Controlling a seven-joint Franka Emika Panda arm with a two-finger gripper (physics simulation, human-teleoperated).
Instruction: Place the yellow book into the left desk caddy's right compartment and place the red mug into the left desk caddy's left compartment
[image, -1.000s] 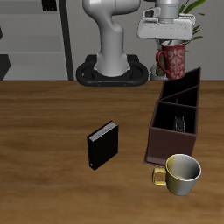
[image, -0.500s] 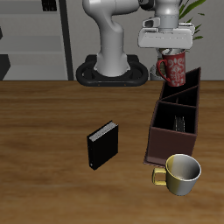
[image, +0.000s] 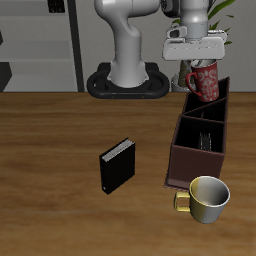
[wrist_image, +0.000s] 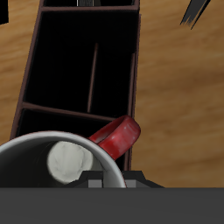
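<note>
My gripper (image: 200, 58) is shut on the red mug (image: 204, 82) and holds it, slightly tilted, just above the far end of the left desk caddy (image: 181, 160). In the wrist view the mug's pale inside (wrist_image: 54, 163) and red handle (wrist_image: 117, 136) hang over the caddy's dark compartments (wrist_image: 61, 74). The fingers are mostly hidden by the mug. A thin pale striped object, apparently the yellow book (image: 207, 141), stands inside the caddy's longer section.
A black book (image: 116, 166) stands on the table in front of the robot base (image: 125, 82). A white and yellow mug (image: 205, 197) sits at the caddy's near end, close to the table's front edge.
My gripper has carried the red mug sideways and a little lower, from beside the caddy's far end to over it. Nothing else has moved.
</note>
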